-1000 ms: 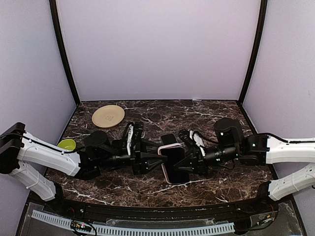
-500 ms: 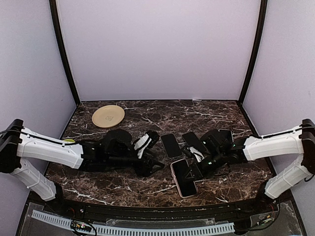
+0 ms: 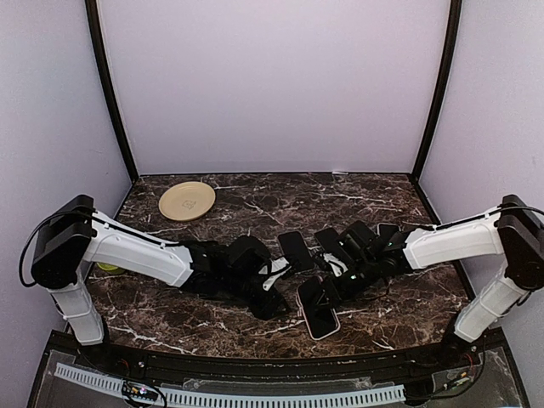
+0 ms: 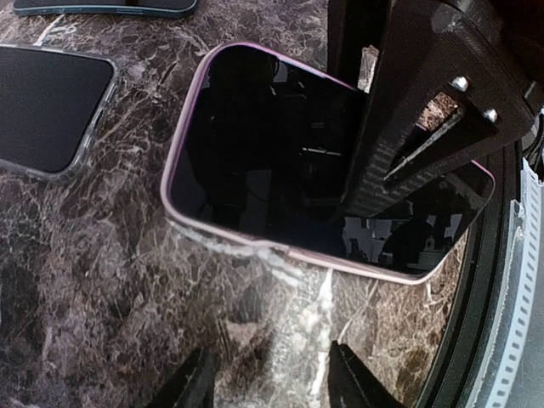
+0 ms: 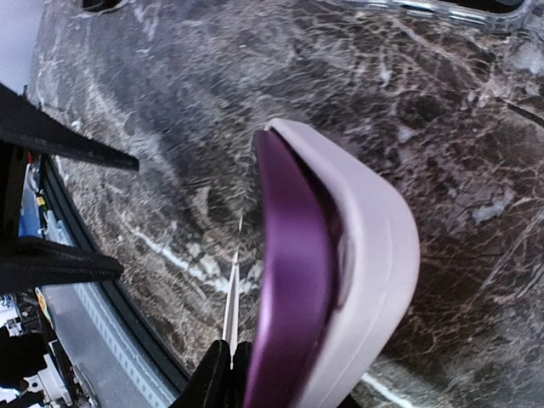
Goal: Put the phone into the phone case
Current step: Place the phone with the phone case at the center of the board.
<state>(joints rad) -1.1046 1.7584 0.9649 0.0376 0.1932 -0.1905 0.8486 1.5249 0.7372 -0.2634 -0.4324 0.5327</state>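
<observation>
The right gripper [image 3: 331, 287] lies low over the phone [image 4: 272, 161], one black ribbed finger [image 4: 408, 127] crossing one end of its screen. Its jaws straddle phone and case [image 5: 365, 255] edge-on, but I cannot tell whether they press. The left gripper [image 4: 272, 384] hovers just beside the phone's long edge, jaws partly apart and holding nothing. The phone sits in the case near the front of the table [image 4: 102, 280], between the two grippers. It is a glossy black slab with rounded corners, purple along its side, inside a pale pink matte shell, and a dark gap shows between the two in the right wrist view. The table is dark veined marble. A black rail [image 4: 480, 323] curves close by one end of the phone; a clear-cased phone [image 4: 51, 110] lies near the other end, apart, with bare marble between.
</observation>
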